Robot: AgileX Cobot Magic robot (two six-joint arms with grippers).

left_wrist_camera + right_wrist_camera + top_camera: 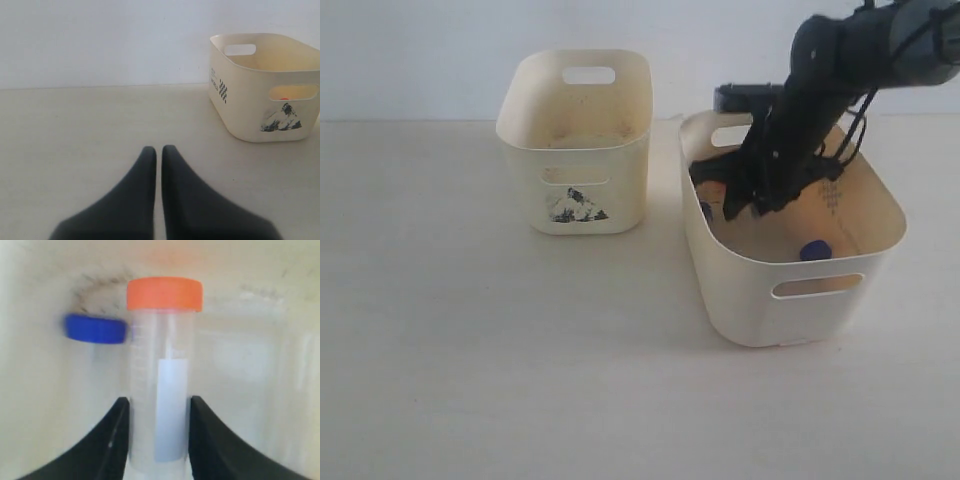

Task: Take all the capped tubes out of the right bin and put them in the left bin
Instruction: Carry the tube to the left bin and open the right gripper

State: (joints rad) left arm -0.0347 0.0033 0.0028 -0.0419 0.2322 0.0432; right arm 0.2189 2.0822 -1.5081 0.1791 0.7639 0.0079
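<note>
my left gripper (159, 149) hangs over the table (75, 125), fingers pressed together on nothing. the left bin (575, 190) stands near the right bin (760, 290), and a bit of orange (285, 99) shows through its slot. my right gripper (735, 200) is down inside the right bin, fingers clamped on both sides of an orange tube (160, 365). one blue cap (706, 210) sits by it, and another blue cap (815, 250) is near the bin's front wall.
</note>
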